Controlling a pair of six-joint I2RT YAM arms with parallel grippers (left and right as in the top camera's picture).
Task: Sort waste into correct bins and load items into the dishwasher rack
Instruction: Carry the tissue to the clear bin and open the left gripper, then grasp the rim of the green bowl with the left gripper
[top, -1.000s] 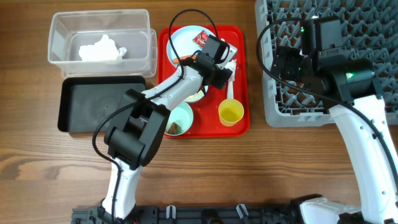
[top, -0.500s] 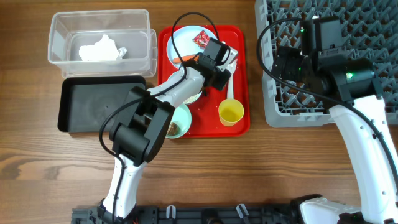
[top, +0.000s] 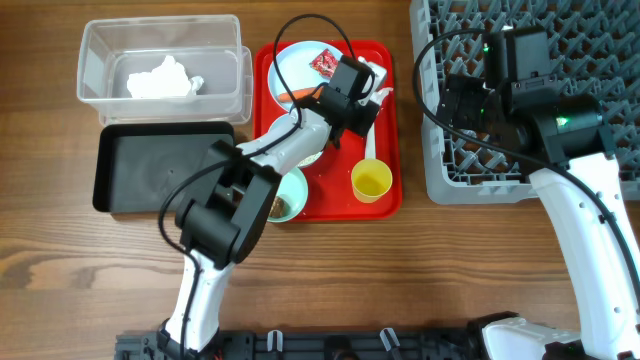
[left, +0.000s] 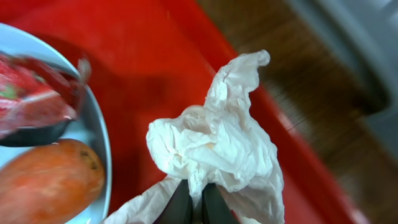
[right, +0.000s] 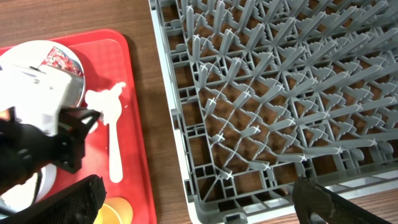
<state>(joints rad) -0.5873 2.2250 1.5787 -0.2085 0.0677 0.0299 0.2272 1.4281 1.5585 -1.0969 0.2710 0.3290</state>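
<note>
My left gripper (left: 193, 200) is shut on a crumpled white napkin (left: 217, 143) above the right part of the red serving tray (left: 155, 56); from overhead the gripper (top: 368, 103) holds the napkin (top: 379, 95) near the tray's right edge. Beside it, an orange carrot (left: 50, 180) and a red wrapper (left: 31, 99) lie on the light-blue plate (top: 298, 62). My right gripper (right: 199, 211) hangs wide open over the front left corner of the grey dishwasher rack (right: 280, 93), with nothing between its fingers. A white spoon (top: 369, 146) and a yellow cup (top: 371, 181) sit on the tray.
A clear tub (top: 100, 45) holding white napkins (top: 160, 78) stands at the back left, with a black tray (top: 160, 170) in front of it. A pale green bowl (top: 296, 190) with a brown lump sits at the red tray's front left corner. My left arm hides the tray's middle.
My left gripper has closed on the napkin and shifted slightly to the right with it. The right arm has not moved.
</note>
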